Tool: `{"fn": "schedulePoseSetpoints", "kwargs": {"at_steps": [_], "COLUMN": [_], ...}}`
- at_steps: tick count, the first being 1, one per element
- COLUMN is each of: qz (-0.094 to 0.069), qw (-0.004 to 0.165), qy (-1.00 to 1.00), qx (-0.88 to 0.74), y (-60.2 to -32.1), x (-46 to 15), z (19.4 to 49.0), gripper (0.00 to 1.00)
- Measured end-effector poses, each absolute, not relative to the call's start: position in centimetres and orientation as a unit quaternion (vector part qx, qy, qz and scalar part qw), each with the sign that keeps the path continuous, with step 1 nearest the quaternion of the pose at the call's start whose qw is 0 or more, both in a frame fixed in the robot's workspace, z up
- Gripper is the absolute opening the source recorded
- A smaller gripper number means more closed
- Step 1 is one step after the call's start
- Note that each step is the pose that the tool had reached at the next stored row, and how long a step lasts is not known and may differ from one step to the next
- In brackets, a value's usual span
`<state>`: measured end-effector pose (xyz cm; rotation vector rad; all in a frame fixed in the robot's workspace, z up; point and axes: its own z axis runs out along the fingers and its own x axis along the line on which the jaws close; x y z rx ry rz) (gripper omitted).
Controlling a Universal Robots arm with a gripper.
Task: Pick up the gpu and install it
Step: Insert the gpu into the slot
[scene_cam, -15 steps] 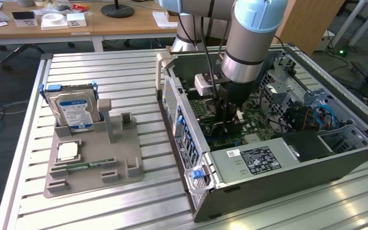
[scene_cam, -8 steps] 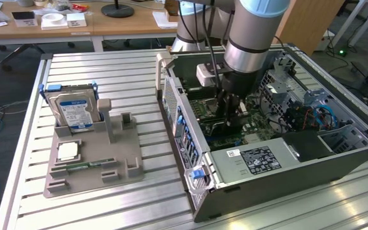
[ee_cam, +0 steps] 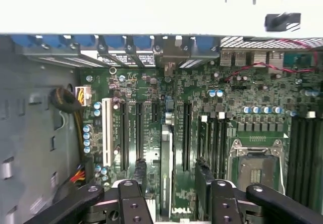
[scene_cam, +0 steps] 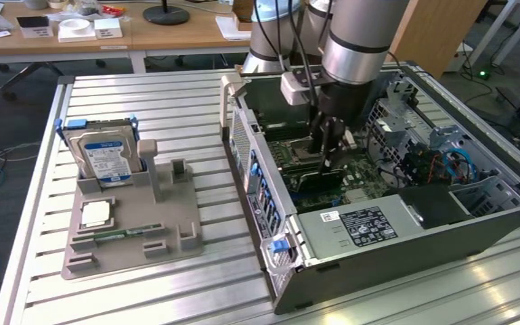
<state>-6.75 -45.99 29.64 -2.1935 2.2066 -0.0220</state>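
You are looking at the gripper (scene_cam: 330, 159) hanging inside the open computer case (scene_cam: 477, 210), its fingers (ee_cam: 206, 181) standing wide apart, 1 on each side of the gpu (ee_cam: 165, 176) without pinching it. The gpu is standing on edge in a slot of the motherboard (ee_cam: 252, 103), beside the CPU socket (ee_cam: 256, 163). On the exterior view's left, a hard drive (scene_cam: 102, 157) is sitting upright in the grey holder tray (scene_cam: 174, 233).

The gpu (ee_cam: 165, 176), a thin dark card, is seen edge-on, upright in a slot of the green motherboard (ee_cam: 151, 90)
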Motion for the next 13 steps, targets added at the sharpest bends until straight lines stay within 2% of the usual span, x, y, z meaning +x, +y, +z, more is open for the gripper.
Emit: {"fn": "schedulePoseSetpoints", "kwargs": {"at_steps": [13], "qz": [-0.007], "qw": [0.015], "qy": [0.709], "qx": [-0.705], "y": [-46.0], "x": [-6.7], "z": [32.0], "gripper": [0.51]}}
